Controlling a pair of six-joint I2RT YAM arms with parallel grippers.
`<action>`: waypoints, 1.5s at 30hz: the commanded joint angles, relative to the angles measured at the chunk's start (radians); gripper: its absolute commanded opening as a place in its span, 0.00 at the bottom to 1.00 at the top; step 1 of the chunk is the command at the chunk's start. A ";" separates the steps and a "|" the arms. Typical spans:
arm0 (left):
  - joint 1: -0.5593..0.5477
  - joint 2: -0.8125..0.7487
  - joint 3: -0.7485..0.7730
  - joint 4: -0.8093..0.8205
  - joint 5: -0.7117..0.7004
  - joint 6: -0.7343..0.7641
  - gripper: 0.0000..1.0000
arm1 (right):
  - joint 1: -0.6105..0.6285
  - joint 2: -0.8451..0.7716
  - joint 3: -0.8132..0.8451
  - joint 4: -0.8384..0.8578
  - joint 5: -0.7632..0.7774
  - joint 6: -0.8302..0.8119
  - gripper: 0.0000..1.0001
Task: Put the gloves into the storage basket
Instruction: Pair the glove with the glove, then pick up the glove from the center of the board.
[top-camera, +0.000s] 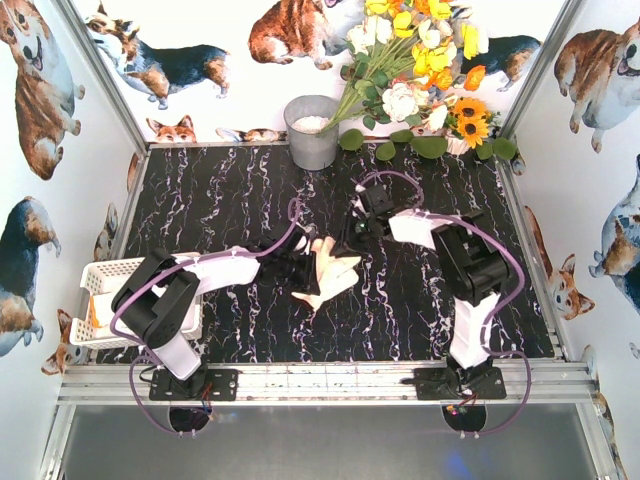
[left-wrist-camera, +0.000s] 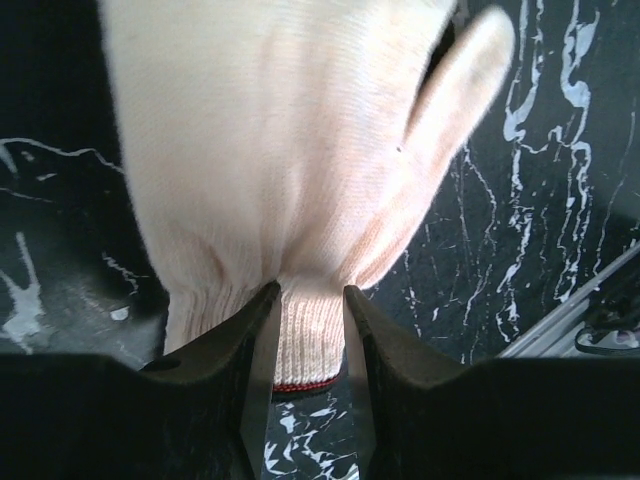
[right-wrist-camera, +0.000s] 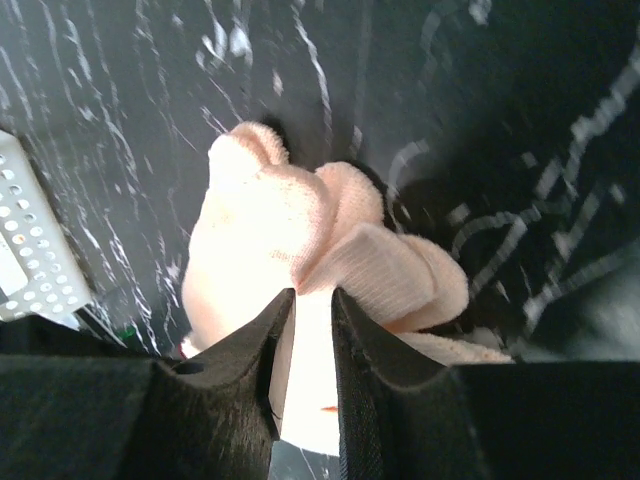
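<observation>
Left gripper (left-wrist-camera: 310, 292), reaching past the storage basket (top-camera: 100, 275) at the near left edge, pinches a cream glove (left-wrist-camera: 280, 150) by its cuff at mid-table; right gripper (right-wrist-camera: 313, 295) beside it nips a bunched glove (right-wrist-camera: 270, 230). Beyond stands a grey bucket (top-camera: 312, 130), far back.

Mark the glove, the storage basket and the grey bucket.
glove (top-camera: 331, 274): top view, on its middle
storage basket (top-camera: 103, 273): top view, on its far lattice rim
grey bucket (top-camera: 313, 146): top view, on its front wall
</observation>
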 joint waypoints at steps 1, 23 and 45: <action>0.019 -0.004 0.013 -0.117 -0.065 0.074 0.27 | -0.012 -0.102 -0.098 -0.077 0.104 -0.027 0.25; 0.096 -0.299 -0.150 0.091 0.066 -0.209 0.55 | 0.054 -0.790 -0.428 -0.203 0.240 0.040 0.39; 0.134 -0.110 -0.321 0.386 0.129 -0.375 0.60 | 0.131 -0.483 -0.554 0.104 0.165 0.165 0.23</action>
